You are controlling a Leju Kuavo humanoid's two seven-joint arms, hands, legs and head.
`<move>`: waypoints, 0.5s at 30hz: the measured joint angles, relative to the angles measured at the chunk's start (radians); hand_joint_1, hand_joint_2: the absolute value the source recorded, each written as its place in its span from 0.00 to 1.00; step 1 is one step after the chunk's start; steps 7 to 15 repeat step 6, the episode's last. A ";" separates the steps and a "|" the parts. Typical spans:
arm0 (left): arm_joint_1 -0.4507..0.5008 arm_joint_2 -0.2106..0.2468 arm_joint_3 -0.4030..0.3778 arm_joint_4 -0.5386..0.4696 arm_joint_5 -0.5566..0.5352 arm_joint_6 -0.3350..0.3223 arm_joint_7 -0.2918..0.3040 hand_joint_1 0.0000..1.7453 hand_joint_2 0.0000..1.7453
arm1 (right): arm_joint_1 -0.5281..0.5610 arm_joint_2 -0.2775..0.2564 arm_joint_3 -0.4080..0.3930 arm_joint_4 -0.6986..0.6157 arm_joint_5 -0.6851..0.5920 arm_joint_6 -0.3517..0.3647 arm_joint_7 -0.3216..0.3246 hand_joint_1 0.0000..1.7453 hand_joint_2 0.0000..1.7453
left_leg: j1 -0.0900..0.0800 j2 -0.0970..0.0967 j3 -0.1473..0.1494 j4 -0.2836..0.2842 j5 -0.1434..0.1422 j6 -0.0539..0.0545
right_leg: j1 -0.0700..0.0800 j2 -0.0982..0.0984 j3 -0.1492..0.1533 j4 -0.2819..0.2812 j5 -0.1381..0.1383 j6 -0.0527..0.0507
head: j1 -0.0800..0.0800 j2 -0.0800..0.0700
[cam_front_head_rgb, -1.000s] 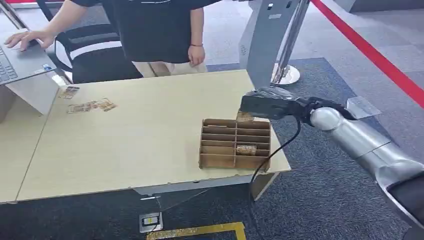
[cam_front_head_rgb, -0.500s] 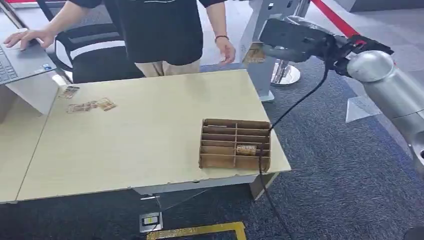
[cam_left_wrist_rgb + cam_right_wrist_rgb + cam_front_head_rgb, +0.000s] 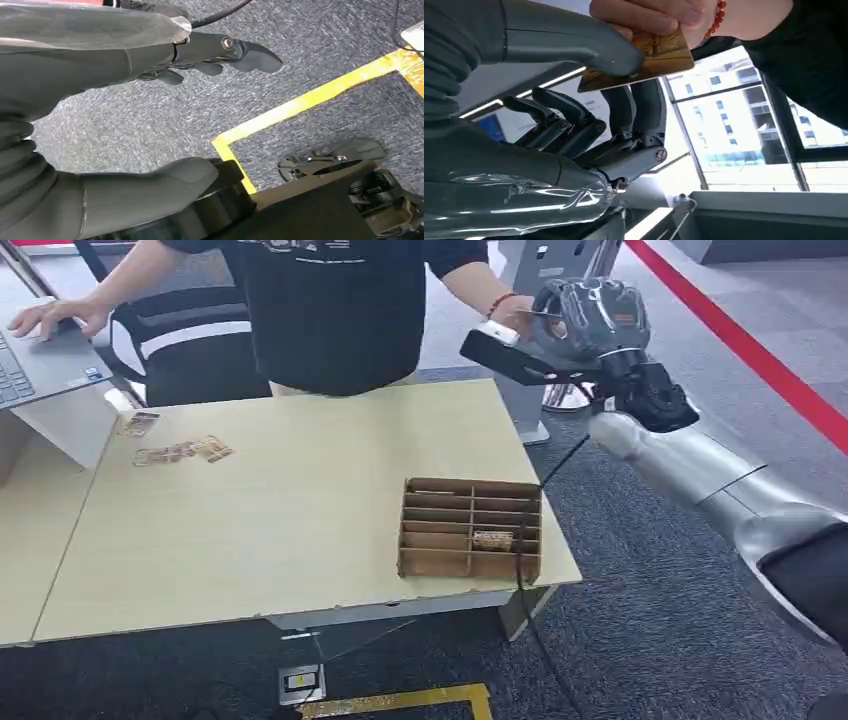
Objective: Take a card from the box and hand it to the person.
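My right hand (image 3: 580, 325) is raised beyond the table's far right corner. In the right wrist view a golden card (image 3: 659, 60) is pinched between its thumb (image 3: 574, 40) and dark fingers (image 3: 644, 107). The person's hand (image 3: 649, 15) grips the same card from the other side; that hand (image 3: 515, 312), with a red bead bracelet, meets mine in the head view. The brown partitioned card box (image 3: 470, 528) sits near the table's front right, with one card (image 3: 492, 539) in a compartment. My left hand (image 3: 150, 55) hangs over the carpet, fingers apart, holding nothing.
The person in a black shirt (image 3: 330, 310) stands behind the table (image 3: 280, 520), the other hand on a laptop (image 3: 35, 365). Several cards (image 3: 180, 452) lie at the table's far left. A grey stand (image 3: 545, 400) rises behind the right corner. Yellow floor tape (image 3: 310, 97).
My right arm has risen from the box with the card and swung toward the person. The person's hand has come over and taken hold of the card.
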 joint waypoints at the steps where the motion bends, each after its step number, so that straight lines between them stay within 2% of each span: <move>1: 0.001 -0.001 0.000 0.000 0.000 0.001 0.002 0.00 1.00 | 0.003 0.012 0.006 0.024 0.034 0.001 0.011 1.00 1.00 | 0.000 0.000 0.000 0.000 0.000 0.000 | 0.000 0.000 0.000 0.000 0.000 0.000 | 0.000 0.000; 6: 0.006 -0.004 0.000 0.000 0.007 0.009 0.009 0.00 1.00 | 0.010 0.072 0.041 0.129 0.133 0.031 0.023 1.00 1.00 | 0.000 0.000 0.000 0.000 0.000 0.000 | 0.000 0.000 0.000 0.000 0.000 0.000 | 0.000 0.000; 15: 0.006 -0.004 0.000 0.000 0.007 0.009 0.009 0.00 1.00 | 0.010 0.072 0.041 0.129 0.133 0.031 0.023 1.00 1.00 | 0.000 0.000 0.000 0.000 0.000 0.000 | 0.000 0.000 0.000 0.000 0.000 0.000 | 0.000 0.000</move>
